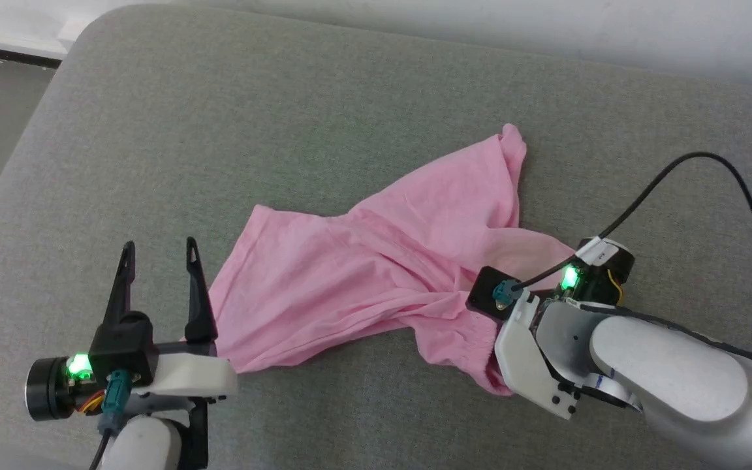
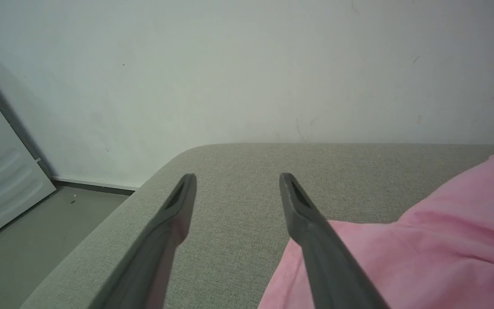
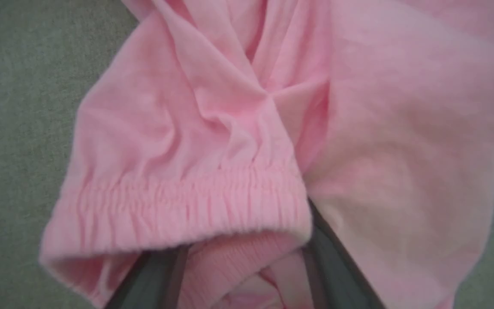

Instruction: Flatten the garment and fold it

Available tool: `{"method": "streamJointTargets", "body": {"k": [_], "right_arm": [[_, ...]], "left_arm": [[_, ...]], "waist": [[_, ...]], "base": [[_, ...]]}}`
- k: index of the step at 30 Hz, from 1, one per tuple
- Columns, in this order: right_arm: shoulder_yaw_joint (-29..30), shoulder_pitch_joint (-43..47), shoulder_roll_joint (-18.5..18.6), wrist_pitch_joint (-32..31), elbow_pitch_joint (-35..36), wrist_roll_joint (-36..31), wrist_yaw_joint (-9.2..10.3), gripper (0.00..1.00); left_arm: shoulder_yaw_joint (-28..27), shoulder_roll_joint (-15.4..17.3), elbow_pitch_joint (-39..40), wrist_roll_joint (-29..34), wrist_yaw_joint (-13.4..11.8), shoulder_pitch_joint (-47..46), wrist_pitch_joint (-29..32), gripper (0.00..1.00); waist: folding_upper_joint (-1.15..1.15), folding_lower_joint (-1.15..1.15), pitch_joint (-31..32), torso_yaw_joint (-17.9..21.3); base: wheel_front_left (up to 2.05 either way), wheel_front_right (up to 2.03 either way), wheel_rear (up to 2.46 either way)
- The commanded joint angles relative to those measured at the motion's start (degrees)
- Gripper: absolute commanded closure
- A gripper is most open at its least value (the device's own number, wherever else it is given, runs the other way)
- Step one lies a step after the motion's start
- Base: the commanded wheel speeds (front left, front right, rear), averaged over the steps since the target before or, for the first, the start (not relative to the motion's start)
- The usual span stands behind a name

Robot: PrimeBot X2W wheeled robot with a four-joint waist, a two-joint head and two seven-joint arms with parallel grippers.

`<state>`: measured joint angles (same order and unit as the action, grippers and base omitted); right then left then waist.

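The pink shorts (image 1: 363, 274) lie crumpled and twisted across the middle of the grey fabric-covered bench (image 1: 284, 98), closer to its near edge than to its far one. One narrow end points toward the far edge. A broader, flatter part spreads toward the near left corner. The gathered waistband (image 3: 187, 201) sits at the near right side of the heap, folded over on itself.

The left end effector (image 1: 159, 254) is near the near left corner with its two dark fingers (image 2: 311, 231) wide apart and nothing between them. Its inner finger is just beside the left edge of the shorts. The tips point toward the far edge.

The right end effector (image 3: 242, 253) is at the waistband. Its fingers (image 3: 328, 266) run in under the folded elastic, so the tips are hidden. The parts that show stand well apart, with pink cloth between and over them. A black cable (image 1: 676, 170) loops from its wrist across the right side of the bench.

Past the far edge is a pale wall (image 2: 247, 64).
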<state>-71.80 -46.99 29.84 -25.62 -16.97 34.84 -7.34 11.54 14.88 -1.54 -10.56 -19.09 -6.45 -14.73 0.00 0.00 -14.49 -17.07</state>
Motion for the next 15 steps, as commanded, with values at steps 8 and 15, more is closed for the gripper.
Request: {"method": "streamJointTargets", "body": {"k": [8,15], "right_arm": [[-1.5,-4.1,2.3,11.8,-0.4,-4.0,-0.14,1.0],[-1.5,-9.1,7.4,21.9,-0.9,-9.4,-0.14,1.0]], "left_arm": [[-4.4,-2.4,-0.5,3.2,2.9,0.3,-0.3,0.0],[-6.4,-3.4,0.2,5.2,4.4,2.8,-0.3,0.0]], "waist": [[0.0,0.0,1.7,3.2],[0.0,0.0,4.6,6.5]], "base": [[0.0,0.0,0.0],[0.0,0.0,0.0]]}}
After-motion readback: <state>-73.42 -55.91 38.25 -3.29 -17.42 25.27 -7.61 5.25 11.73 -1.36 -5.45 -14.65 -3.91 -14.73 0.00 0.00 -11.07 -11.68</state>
